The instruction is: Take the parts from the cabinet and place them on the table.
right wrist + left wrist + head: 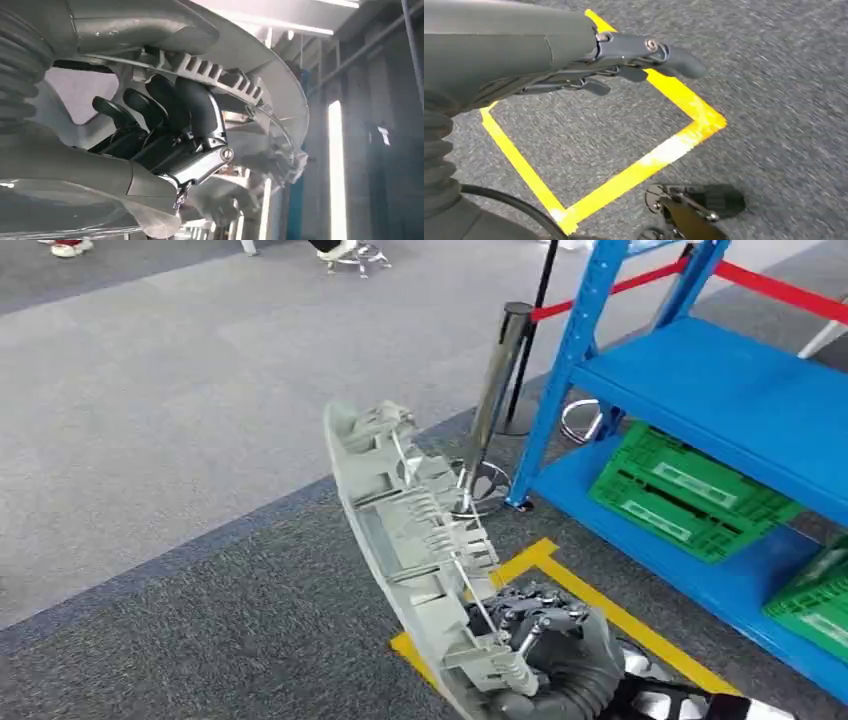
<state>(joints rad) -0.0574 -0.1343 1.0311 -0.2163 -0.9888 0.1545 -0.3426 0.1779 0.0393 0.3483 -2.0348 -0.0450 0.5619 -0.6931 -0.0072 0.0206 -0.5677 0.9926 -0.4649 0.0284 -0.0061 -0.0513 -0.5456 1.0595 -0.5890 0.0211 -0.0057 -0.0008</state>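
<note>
My right hand [548, 642] grips the near end of a long, curved grey plastic part [410, 515] with ribs and clips, which slants up and away over the carpet. In the right wrist view its dark fingers [172, 117] curl around the ribbed edge of the part [235, 65]. My left hand [574, 65] hangs over the floor, its fingers [674, 59] stretched out with nothing in them.
A blue shelf rack [720, 390] stands at the right with green crates [685, 490] on its bottom level. A chrome stanchion [495, 390] with a red belt [770, 288] stands just left of it. Yellow tape [644, 167] marks the grey carpet. A person's shoes [70, 248] are far back left.
</note>
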